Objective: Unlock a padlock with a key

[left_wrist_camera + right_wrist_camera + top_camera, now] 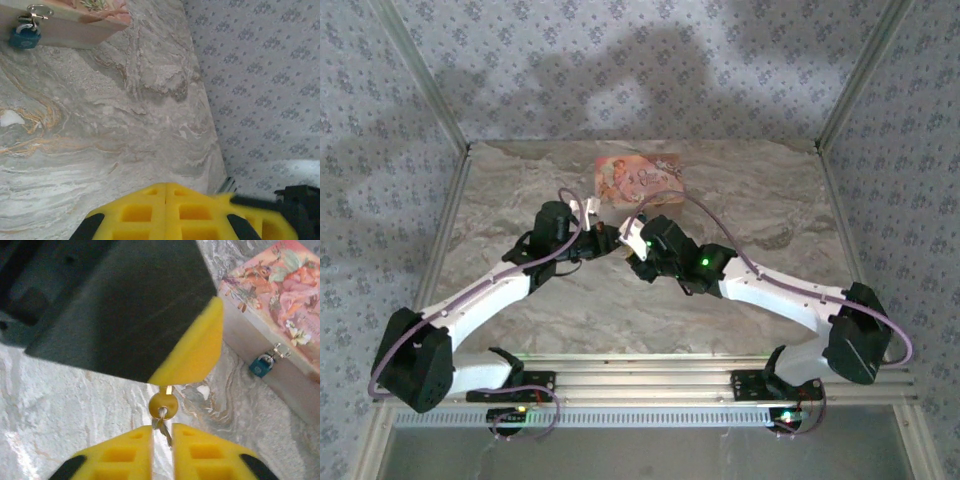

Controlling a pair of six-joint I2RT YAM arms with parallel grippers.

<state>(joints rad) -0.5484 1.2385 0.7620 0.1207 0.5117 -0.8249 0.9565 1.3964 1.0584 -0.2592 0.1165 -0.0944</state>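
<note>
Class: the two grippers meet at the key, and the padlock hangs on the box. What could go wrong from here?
1. The left gripper seems to pinch only the blade tip of the key; with the right gripper slightly open, the key could twist or drop.
2. The key ring hangs between the right gripper's pads and could snag.
3. The padlock dangles from the pink box, so it may swing on contact.

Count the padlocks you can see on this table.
1. The teal-blue padlock hangs from the metal hasp on the front of the pink printed box, at the far middle of the table. Others could be hidden from the cameras.
</note>
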